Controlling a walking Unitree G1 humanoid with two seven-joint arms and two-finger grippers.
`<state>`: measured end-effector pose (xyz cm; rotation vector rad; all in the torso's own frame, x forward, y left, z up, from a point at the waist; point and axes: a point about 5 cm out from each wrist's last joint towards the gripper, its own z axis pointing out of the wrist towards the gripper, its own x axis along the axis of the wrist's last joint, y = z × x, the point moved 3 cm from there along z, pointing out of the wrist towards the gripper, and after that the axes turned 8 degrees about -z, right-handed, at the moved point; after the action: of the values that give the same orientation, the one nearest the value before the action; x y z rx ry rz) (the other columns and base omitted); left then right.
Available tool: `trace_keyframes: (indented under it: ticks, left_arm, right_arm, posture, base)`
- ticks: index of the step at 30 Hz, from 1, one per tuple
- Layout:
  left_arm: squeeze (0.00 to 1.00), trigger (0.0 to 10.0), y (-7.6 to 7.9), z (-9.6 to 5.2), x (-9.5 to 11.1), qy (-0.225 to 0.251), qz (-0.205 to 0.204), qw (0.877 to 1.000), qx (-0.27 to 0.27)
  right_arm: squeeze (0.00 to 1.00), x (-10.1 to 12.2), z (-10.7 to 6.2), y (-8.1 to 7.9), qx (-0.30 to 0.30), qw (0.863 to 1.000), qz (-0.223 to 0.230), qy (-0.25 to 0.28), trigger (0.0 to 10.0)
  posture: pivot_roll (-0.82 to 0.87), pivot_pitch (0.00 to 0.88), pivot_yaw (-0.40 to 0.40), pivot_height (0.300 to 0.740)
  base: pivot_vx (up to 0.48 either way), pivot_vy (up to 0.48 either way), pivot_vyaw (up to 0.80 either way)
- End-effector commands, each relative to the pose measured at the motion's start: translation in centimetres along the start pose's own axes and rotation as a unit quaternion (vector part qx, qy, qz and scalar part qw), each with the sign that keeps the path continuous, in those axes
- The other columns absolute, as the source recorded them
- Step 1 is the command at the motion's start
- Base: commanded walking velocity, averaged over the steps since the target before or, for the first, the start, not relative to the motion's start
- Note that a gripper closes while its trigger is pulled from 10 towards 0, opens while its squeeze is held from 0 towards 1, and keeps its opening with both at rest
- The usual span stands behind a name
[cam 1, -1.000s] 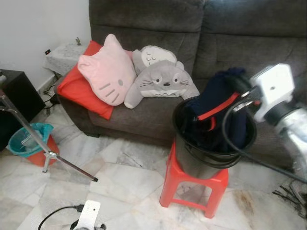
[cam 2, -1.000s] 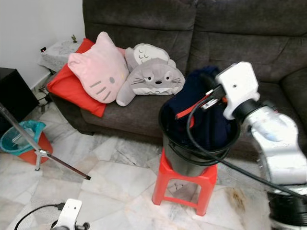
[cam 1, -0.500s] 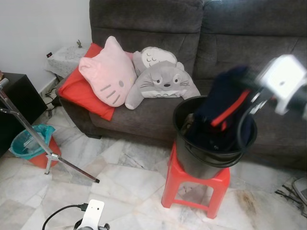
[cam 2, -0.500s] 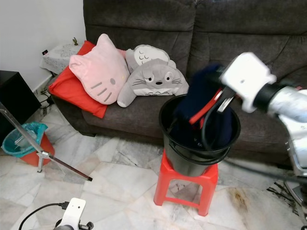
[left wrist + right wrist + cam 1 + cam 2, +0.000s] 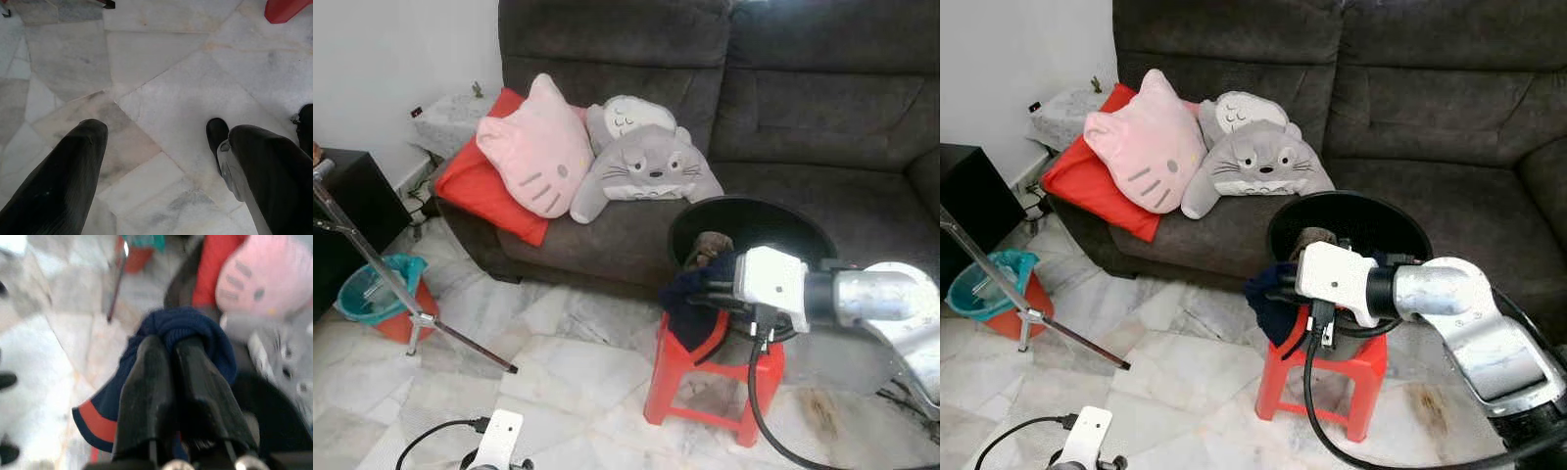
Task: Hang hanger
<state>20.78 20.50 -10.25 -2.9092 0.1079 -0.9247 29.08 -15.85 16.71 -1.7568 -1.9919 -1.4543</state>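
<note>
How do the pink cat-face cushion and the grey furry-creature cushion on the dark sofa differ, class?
The pink cat-face cushion is pink and smooth with pointed ears; the grey furry-creature cushion is grey with a paler belly. The pink one leans on a red pillow; the grey one lies before a white cushion. Both have whiskers and rest on the dark sofa.

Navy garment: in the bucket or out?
Out. The right gripper is shut on the navy garment, which hangs outside the black bucket, beside the red stool.
</note>
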Motion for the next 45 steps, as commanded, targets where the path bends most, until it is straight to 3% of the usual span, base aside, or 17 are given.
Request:
trace_keyframes:
  ticks: [1, 3, 4, 8, 9, 12, 13, 20, 22, 24, 26, 27, 28, 31, 37, 40, 45]
  left_arm:
    - [0.0, 10.0, -0.5, -0.1, -0.3, -0.007, 0.001, 1.0, 0.004]
    - [0.0, 10.0, -0.5, -0.1, -0.3, -0.007, 0.001, 1.0, 0.004]
    - [0.0, 10.0, -0.5, -0.1, -0.3, -0.007, 0.002, 1.0, 0.004]
    - [0.0, 10.0, -0.6, -0.1, -0.4, -0.009, 0.003, 1.0, 0.005]
    - [0.0, 10.0, -0.6, -0.1, -0.4, -0.009, 0.003, 1.0, 0.004]
    - [0.0, 10.0, -0.5, -0.1, -0.4, -0.008, 0.004, 1.0, 0.004]
    - [0.0, 10.0, -0.5, -0.1, -0.4, -0.008, 0.003, 1.0, 0.004]
    - [0.0, 10.0, -0.4, -0.1, -0.7, -0.01, 0.004, 1.0, 0.004]
    - [0.0, 10.0, -0.4, -0.2, -0.8, -0.011, 0.005, 1.0, 0.004]
    - [0.0, 10.0, -0.4, -0.2, -0.9, -0.012, 0.005, 1.0, 0.004]
    - [0.0, 10.0, -0.4, -0.2, -0.9, -0.011, 0.004, 1.0, 0.004]
    - [0.0, 10.0, -0.4, -0.2, -0.9, -0.011, 0.004, 1.0, 0.004]
    - [0.0, 10.0, -0.4, -0.2, -0.9, -0.012, 0.004, 1.0, 0.005]
    - [0.0, 10.0, -0.5, -0.2, -0.9, -0.012, 0.004, 1.0, 0.005]
    - [0.0, 10.0, -0.5, -0.2, -0.9, -0.012, 0.002, 1.0, 0.006]
    - [0.0, 10.0, -0.5, -0.1, -0.6, -0.009, 0.001, 1.0, 0.006]
    - [0.0, 10.0, -0.4, -0.1, -0.4, -0.006, 0.001, 1.0, 0.006]
  right_arm:
    - [0.0, -1.5, 0.5, -0.3, -0.011, 0.999, 0.0, -0.034, 4.6]
    - [0.0, -1.6, 0.5, -0.3, -0.017, 0.999, 0.006, -0.034, 4.9]
    - [0.0, -1.5, 0.6, -0.4, -0.018, 0.999, 0.009, -0.031, 4.0]
    - [0.0, -0.6, 0.1, 0.2, -0.033, 0.999, 0.002, -0.016, 3.6]
    - [0.0, -0.5, -0.1, 0.6, -0.045, 0.999, 0.002, -0.015, 2.5]
    - [0.0, -0.9, -0.6, 1.3, -0.075, 0.997, 0.006, -0.025, 2.0]
    - [0.0, -1.1, -0.7, 1.5, -0.09, 0.995, 0.009, -0.03, 0.2]
    - [0.0, -1.1, -2.4, 3.0, -0.197, 0.98, 0.024, -0.025, 0.0]
    - [0.0, -1.7, -3.8, 5.1, -0.28, 0.959, 0.029, -0.045, 0.0]
    - [0.0, -2.5, -4.4, 6.0, -0.314, 0.946, 0.034, -0.071, 0.0]
    - [0.0, -3.8, -5.3, 7.2, -0.373, 0.921, 0.053, -0.104, 0.0]
    - [0.0, -3.8, -5.3, 7.2, -0.373, 0.921, 0.053, -0.104, 0.0]
    - [0.0, -4.4, -5.8, 8.0, -0.405, 0.904, 0.057, -0.125, 0.0]
    - [0.0, -5.0, -5.9, 9.0, -0.423, 0.893, 0.045, -0.148, 0.0]
    - [0.0, -3.9, -5.0, 11.2, -0.442, 0.889, 0.038, -0.118, 0.0]
    - [0.0, -3.7, -7.2, 13.7, -0.506, 0.85, 0.019, -0.143, 0.0]
    - [0.0, -3.2, -11.1, 16.2, -0.568, 0.808, -0.01, -0.159, 0.0]
  posture:
    - [-0.05, 0.0, 0.064, 0.74]
    - [-0.05, 0.0, 0.065, 0.74]
    - [-0.05, 0.0, 0.064, 0.74]
    - [-0.05, 0.0, 0.066, 0.74]
    - [-0.05, 0.0, 0.066, 0.74]
    - [-0.05, 0.0, 0.062, 0.74]
    - [-0.05, 0.0, 0.062, 0.74]
    - [-0.06, 0.0, 0.066, 0.74]
    - [-0.06, 0.0, 0.064, 0.74]
    - [-0.06, 0.0, 0.063, 0.74]
    - [-0.06, 0.0, 0.063, 0.74]
    - [-0.06, 0.0, 0.063, 0.74]
    - [-0.06, 0.0, 0.063, 0.74]
    - [-0.06, 0.0, 0.066, 0.74]
    - [-0.05, 0.0, 0.064, 0.74]
    - [-0.05, 0.0, 0.062, 0.74]
    - [-0.06, 0.0, 0.073, 0.74]
  base:
    - [0.0, 0.0, 0.0]
    - [0.0, 0.0, 0.0]
    - [0.0, 0.0, 0.0]
    - [0.0, 0.0, 0.0]
    - [0.0, 0.0, 0.0]
    - [0.0, 0.0, 0.0]
    - [0.0, 0.0, 0.0]
    - [0.0, 0.0, 0.0]
    - [0.0, 0.0, 0.0]
    - [0.0, 0.0, 0.0]
    - [0.0, 0.0, 0.0]
    - [0.0, 0.0, 0.0]
    - [0.0, 0.0, 0.0]
    - [0.0, 0.0, 0.0]
    - [0.0, 0.0, 0.0]
    - [0.0, 0.0, 0.0]
    - [0.0, 0.0, 0.0]
